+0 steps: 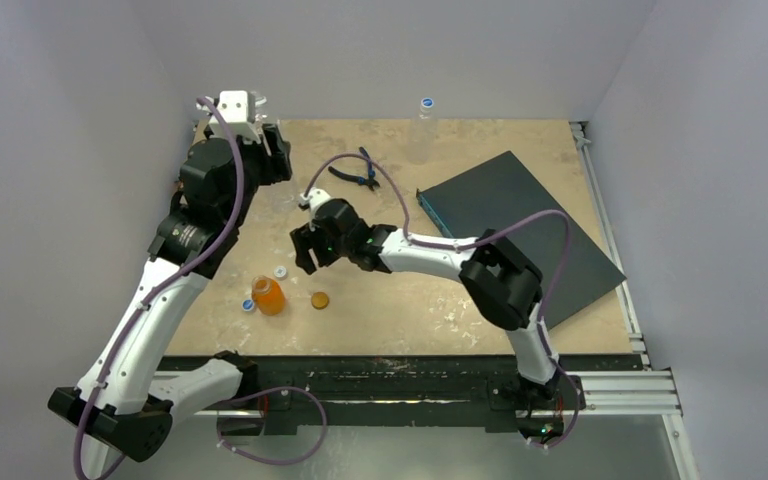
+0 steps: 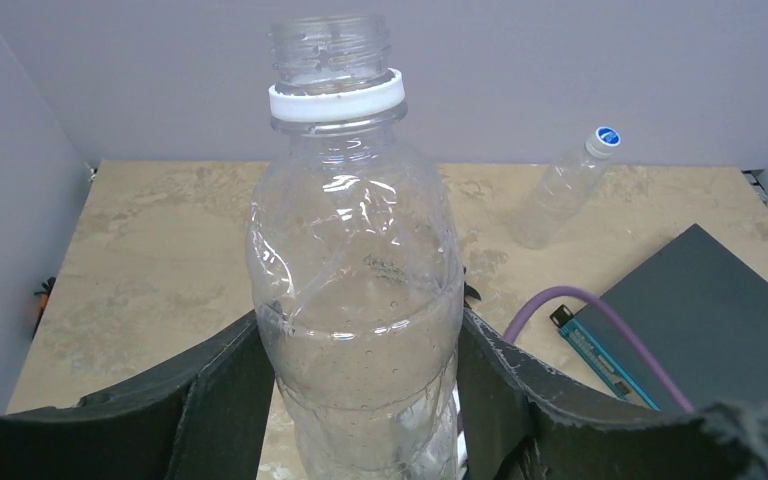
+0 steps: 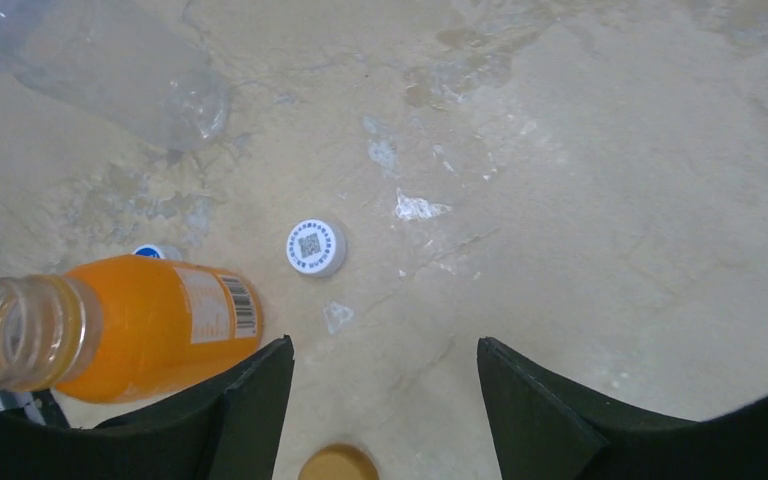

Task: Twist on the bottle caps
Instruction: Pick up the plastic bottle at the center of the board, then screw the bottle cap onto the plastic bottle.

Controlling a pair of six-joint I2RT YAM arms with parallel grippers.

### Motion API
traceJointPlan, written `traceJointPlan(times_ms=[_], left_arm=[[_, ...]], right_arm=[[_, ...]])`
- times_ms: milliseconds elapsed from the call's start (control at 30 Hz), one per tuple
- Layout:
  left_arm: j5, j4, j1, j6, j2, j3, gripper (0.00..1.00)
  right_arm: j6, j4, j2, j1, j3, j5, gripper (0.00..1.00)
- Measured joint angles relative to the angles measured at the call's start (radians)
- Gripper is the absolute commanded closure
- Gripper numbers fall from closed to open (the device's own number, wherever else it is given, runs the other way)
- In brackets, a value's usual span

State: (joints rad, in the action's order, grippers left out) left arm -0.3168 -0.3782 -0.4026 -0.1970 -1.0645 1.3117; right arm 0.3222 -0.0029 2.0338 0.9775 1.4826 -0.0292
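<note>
Visibly, barcode label point(image 3: 232, 305) on orange bottle point(image 3: 140, 325)

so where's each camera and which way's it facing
Top external: fixed above and behind, looking down on the table; left arm and right arm show.
Left wrist: on the left arm, faces the back wall; its fingers clamp the uncapped clear bottle.
Right wrist: on the right arm, looks down at the white cap; its fingers stand apart.
Shared: the orange bottle, in top and right wrist.

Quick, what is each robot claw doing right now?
Left gripper: closed on the tall clear plastic bottle.
Right gripper: open, holding nothing.
</note>
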Motion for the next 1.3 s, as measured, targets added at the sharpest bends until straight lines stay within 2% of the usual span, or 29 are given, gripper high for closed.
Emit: traceJointPlan(times_ms=[233,667,1133,1300], left_arm=[[-0.018,-0.035,0.000,0.003,0.007,0.029,0.64],[-0.039,-0.073,0.000,0.007,0.006,0.050,0.64],[-0.039,-0.082,0.000,0.007,-0.004,0.055,0.65],[-0.038,-0.082,0.000,0.007,-0.006,0.055,0.66]], right_arm=[[-0.038,-0.008,0.151,0.055,0.113,0.037,0.33],[-0.082,-0.046,0.296,0.109,0.309,0.101,0.35],[-0.124,-0.103,0.387,0.155,0.412,0.192,0.38],[-0.131,-0.102,0.396,0.157,0.421,0.227,0.43]])
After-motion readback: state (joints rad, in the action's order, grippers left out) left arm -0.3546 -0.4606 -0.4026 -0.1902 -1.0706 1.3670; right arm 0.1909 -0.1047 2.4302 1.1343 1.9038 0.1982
